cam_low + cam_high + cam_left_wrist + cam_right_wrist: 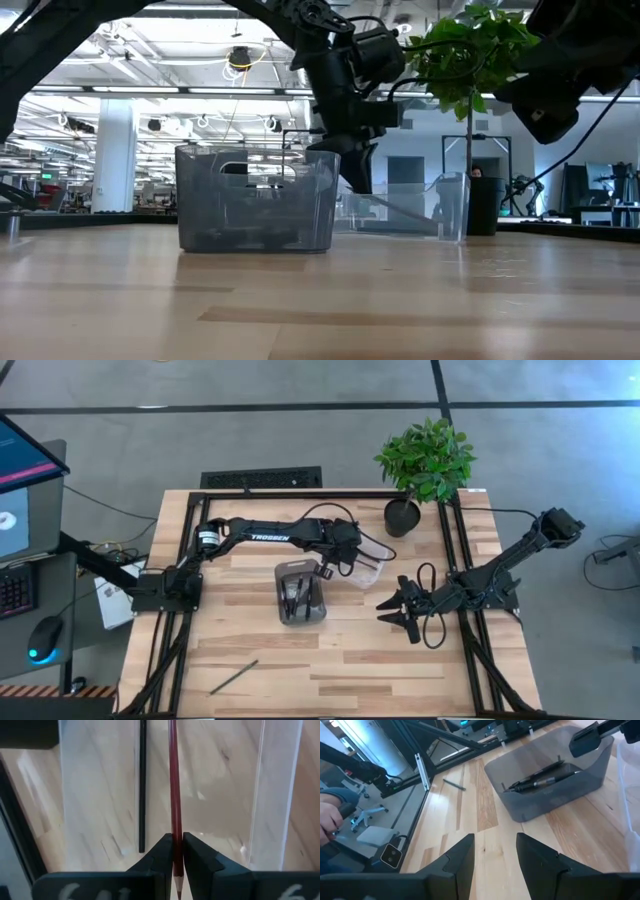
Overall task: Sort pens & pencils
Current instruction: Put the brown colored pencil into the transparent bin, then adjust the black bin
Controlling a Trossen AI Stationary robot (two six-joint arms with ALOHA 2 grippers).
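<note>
2 arms work over a pale wooden desk [340, 660] made of joined planks. 2 bins sit near its middle: a smoky grey plastic bin [300, 593] and, just beside it toward the potted plant [425, 460], a clear plastic bin [368, 560] with glossy walls. The left pincer [175, 851] hangs over the clear bin with its dark flat fingers [159, 852] pressed onto 1 red-brown pencil [173, 795], a thin straight stick whose sharpened tip pokes out behind the fingers while its far end is cut off by the frame edge. Under it, on the floor of the clear bin, lies 1 thin dark pencil [142, 785], also cut off at its far end. In the grey bin lie several black pens [540, 777], thicker sticks with paler bands; at least 3 show in the right wrist view, but they overlap and the tinted wall blurs them, so an exact count cannot be made. 1 more thin dark pencil [234, 677] lies alone on the bare desk near the front left corner, well apart from both bins. The right pincer [494, 851] hovers above the desk beside the grey bin, its 2 fingers spread with nothing between them. From table height the grey bin hides at most the left edge of the clear bin. At the edge of the right wrist view a person's hand [329, 820] shows beyond the desk.
</note>
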